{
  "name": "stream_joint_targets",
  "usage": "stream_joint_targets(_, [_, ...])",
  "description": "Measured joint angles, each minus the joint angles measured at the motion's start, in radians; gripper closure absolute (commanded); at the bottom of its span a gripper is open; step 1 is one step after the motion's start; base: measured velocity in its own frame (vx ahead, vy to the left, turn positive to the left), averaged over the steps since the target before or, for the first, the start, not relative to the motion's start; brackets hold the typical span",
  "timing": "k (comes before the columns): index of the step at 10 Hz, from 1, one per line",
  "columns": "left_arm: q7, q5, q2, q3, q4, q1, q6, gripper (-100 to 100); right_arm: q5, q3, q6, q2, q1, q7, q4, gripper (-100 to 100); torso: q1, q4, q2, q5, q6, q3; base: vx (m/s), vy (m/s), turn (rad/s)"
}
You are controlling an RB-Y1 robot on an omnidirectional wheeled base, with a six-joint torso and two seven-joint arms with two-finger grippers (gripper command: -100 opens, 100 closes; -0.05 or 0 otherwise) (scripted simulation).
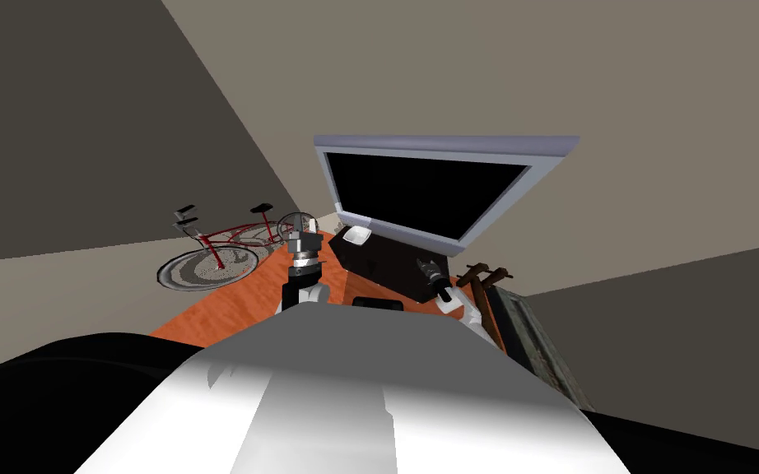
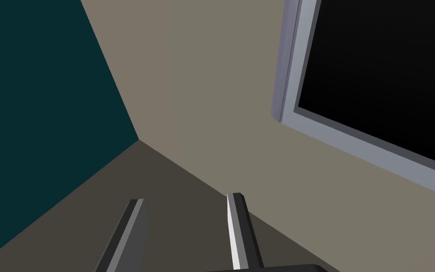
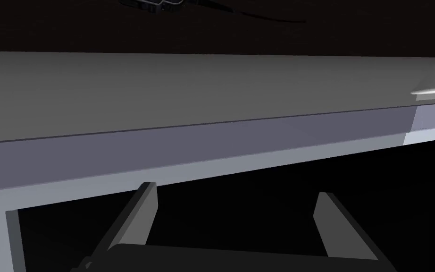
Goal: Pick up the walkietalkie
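Currently right gripper faces the flat television with pale grey frame and black screen; jaws stand wide apart, nothing between them. Beyond the frame's long edge, on a dark brown surface, lies a small black blocky object with a thin line trailing from it (cut off by the picture's edge; I take it for the walkie-talkie, not certain); it is well apart from the fingers and untouched; left gripper sits high beside the television's side edge; jaws part-open, narrower than the right's, empty.

Head view: red-framed bicycle off to the left, by an orange-red wood-grain surface; small white dish-like thing at the screen's lower corner.

Handling, as judged: light, rigid casing, probably smooth and apt to slip; antenna thin and a poor hold; best to close across the body's two long sides, near mid-length.
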Motion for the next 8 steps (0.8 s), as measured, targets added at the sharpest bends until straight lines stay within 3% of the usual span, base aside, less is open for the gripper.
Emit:
stream_joint_targets(1, [0.000, 0.000, 0.000, 0.000, 0.000, 0.000, 0.000, 0, 0.027, 0.004, 0.010, -0.013, -0.020, 0.025, 0.052, -100, 0.001, 0.000, -0.001, 0.000, 0.000, -0.001, 0.048, 0.109, 0.200])
stream_joint_targets(2, [0.000, 0.000, 0.000, 0.000, 0.000, 0.000, 0.000, 0, 0.043, 0.015, 0.033, -0.057, -0.004, 0.042, 0.057, -100, 0.001, 0.000, -0.001, 0.000, 0.000, -0.001, 0.021, 0.064, 0.062])
stream_joint_targets(6, [0.000, 0.000, 0.000, 0.000, 0.000, 0.000, 0.000, 0, 0.113, 0.001, 0.035, -0.074, -0.007, 0.106, 0.169, -100, -0.002, 0.000, 0.002, 0.000, 0.000, 0.001, 0.002, 0.070, 0.147])
stream_joint_targets(8, [0.000, 0.000, 0.000, 0.000, 0.000, 0.000, 0.000, 0, 0.150, 0.016, 0.054, -0.120, -0.036, 0.144, 0.250, -100, 0.001, 0.000, 0.001, 0.000, 0.000, 0.000, 0.028, 0.111, 0.224])
